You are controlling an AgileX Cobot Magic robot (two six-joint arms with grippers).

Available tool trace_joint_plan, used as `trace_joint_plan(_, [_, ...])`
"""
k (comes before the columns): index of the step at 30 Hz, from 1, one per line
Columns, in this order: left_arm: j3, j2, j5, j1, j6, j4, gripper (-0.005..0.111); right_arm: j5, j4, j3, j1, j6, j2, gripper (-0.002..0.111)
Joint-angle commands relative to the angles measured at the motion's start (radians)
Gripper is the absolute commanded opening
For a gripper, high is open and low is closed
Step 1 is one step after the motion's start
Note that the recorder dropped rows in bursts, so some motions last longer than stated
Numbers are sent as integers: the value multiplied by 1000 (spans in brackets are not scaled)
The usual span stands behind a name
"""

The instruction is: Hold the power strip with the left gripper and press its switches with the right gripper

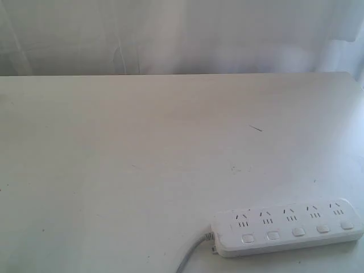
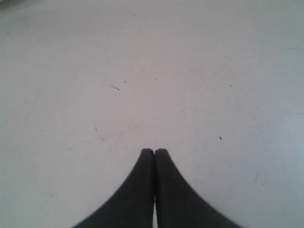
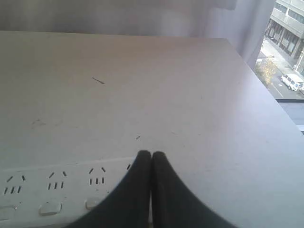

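Note:
The long white power strip (image 1: 288,226) lies at the table's front right, with its five square switches (image 1: 298,231) in a row along its near side and its grey cord (image 1: 191,255) running off the front edge. Neither arm shows in the exterior view. In the left wrist view my left gripper (image 2: 154,151) is shut, empty, over bare table. In the right wrist view my right gripper (image 3: 151,153) is shut and empty above the power strip (image 3: 57,187), hiding part of it. Three switches (image 3: 50,208) show beside its dark fingers.
The white table (image 1: 142,159) spreads wide to the left and back of the strip, with a small dark mark (image 1: 256,128) on it. A pale curtain (image 1: 170,34) hangs behind. The table's right edge (image 3: 280,118) borders a window.

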Motion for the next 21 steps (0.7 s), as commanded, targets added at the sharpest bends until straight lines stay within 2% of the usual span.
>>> trace_joint_plan(1, [3, -5, 34, 2, -8, -3, 0, -10, 0, 1, 4, 1, -5, 0])
trace_joint_plan(5, [3, -5, 24, 2, -15, -5, 0, -10, 0, 1, 4, 1, -5, 0])
trace_joint_plan(6, [3, -5, -16, 2, -17, -17, 0, -10, 0, 1, 4, 1, -5, 0])
trace_joint_plan(7, [3, -5, -67, 2, -17, -17, 0, -10, 0, 1, 4, 1, -5, 0])
trace_joint_plan(8, [3, -5, -231, 2, -42, -59, 0, -10, 0, 1, 4, 1, -5, 0])
trace_joint_plan(10, [-10, -5, -400, 2, -96, -103, 0, -10, 0, 1, 4, 1, -5, 0])
trace_joint_plan(12, [-111, -5, -295, 2, -92, -79, 0, -10, 0, 1, 4, 1, -5, 0])
trace_joint_plan(15, [-333, -5, -15, 2, 41, -86, 0, -10, 0, 1, 4, 1, -5, 0])
trace_joint_plan(19, [-574, -5, 289, 2, 417, -352, 0, -10, 0, 1, 4, 1, -5, 0])
trace_joint_plan(21, [-635, -5, 417, 2, 559, -452, 0, -10, 0, 1, 4, 1, -5, 0])
